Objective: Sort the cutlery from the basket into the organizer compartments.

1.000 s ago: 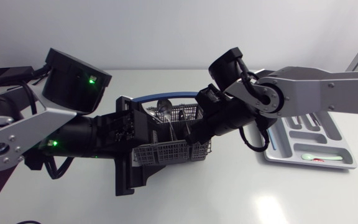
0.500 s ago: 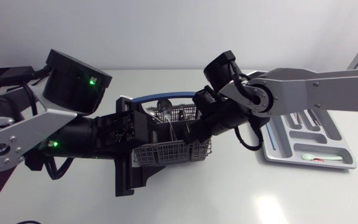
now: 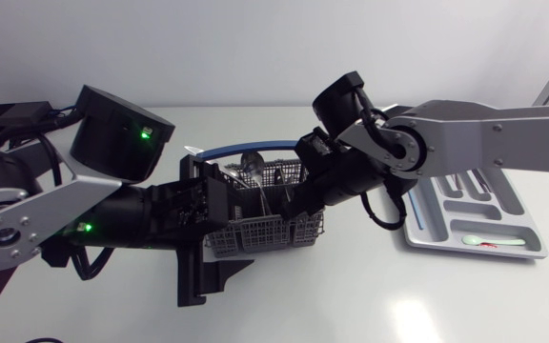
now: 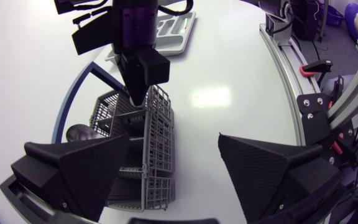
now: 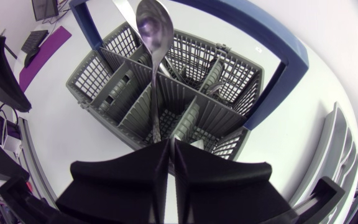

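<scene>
A robotics lab: left arm (image 3: 27, 205), right arm (image 3: 484, 133), plain white table (image 3: 351, 295)

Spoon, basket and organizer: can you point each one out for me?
spoon (image 5: 152, 28): right wrist view, on its bowl.
basket (image 3: 255, 234): head view, on its front mesh wall.
organizer (image 3: 484, 253): head view, on its near rim.

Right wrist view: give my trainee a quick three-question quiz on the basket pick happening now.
1. True or false: the right gripper is shut on the spoon.
2. The basket has a handle that is: A red, B blue, C yellow.
3. Fill in: the left gripper is ____.
Key: 1 true; 2 B; 3 open.
</scene>
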Tool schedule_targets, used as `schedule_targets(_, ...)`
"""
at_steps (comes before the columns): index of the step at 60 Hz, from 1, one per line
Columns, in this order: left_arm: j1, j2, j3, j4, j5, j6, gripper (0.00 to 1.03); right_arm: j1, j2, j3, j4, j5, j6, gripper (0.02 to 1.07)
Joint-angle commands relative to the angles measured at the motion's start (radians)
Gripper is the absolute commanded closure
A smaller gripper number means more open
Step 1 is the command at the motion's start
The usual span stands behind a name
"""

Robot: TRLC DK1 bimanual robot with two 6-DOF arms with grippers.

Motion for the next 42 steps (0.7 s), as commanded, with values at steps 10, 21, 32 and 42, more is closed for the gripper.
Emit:
schedule_targets(10,-0.014,0.012,-0.029,0.009,-0.006,0.002,0.05,-0.008,-0.087,0.006,-0.036,-0.033,0.022,1.01)
schedule_targets(21,-0.019,0.015,-0.029,0.015,-0.014,0.001,0.05,-0.059,-0.213,0.055,-0.131,-0.108,0.024,1.01)
schedule_targets(32,-0.025,0.022,-0.028,0.022,-0.032,-0.004,0.05,-0.089,-0.355,0.102,-0.241,-0.151,0.035,1.01)
schedule_targets(42,-0.038,0.021,-0.020,0.025,-0.061,-0.021,0.05,-0.180,-0.440,0.121,-0.330,-0.154,0.048,1.01)
